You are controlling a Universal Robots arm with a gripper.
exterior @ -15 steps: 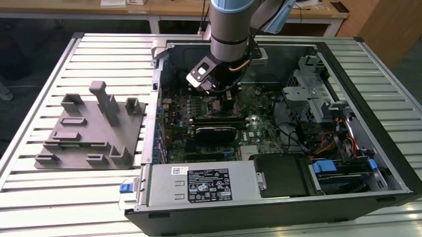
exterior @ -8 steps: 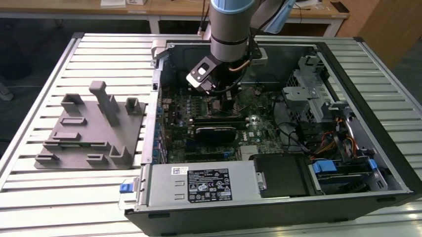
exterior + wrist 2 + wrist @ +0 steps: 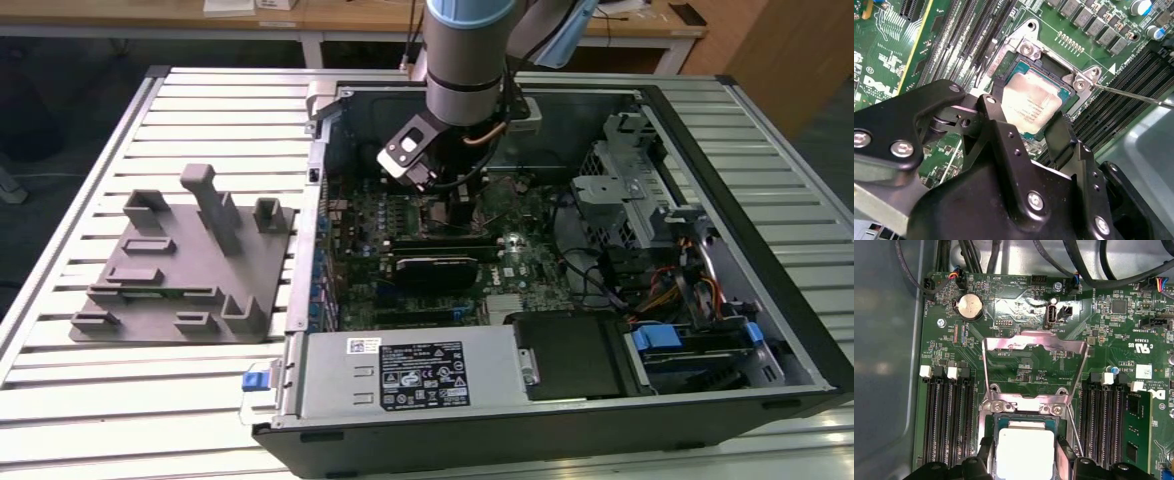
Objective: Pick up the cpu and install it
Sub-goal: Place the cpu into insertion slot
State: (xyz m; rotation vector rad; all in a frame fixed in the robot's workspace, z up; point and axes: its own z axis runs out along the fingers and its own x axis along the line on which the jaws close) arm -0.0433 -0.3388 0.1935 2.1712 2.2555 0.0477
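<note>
A Universal Robots arm (image 3: 461, 60) is reaching into an open desktop computer case (image 3: 534, 440), its black gripper (image 3: 1027, 107) holding two fingers (image 3: 996, 91) open at opposite edges of the cpu (image 3: 1025, 452), which is sitting inside the metal frame of the motherboard socket (image 3: 1028, 47), silvery top facing up, the hinged load plate (image 3: 1034, 347) standing open; in the exterior view a grey plastic fixture (image 3: 180, 270) is lying on the slatted table (image 3: 80, 400) at the case's nine o'clock

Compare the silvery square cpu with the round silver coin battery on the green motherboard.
The cpu is square; the coin battery is round. The cpu is larger than the coin battery. The cpu lies at the socket frame; the coin battery sits near the board's edge. Both are silvery and flat on the green motherboard.
</note>
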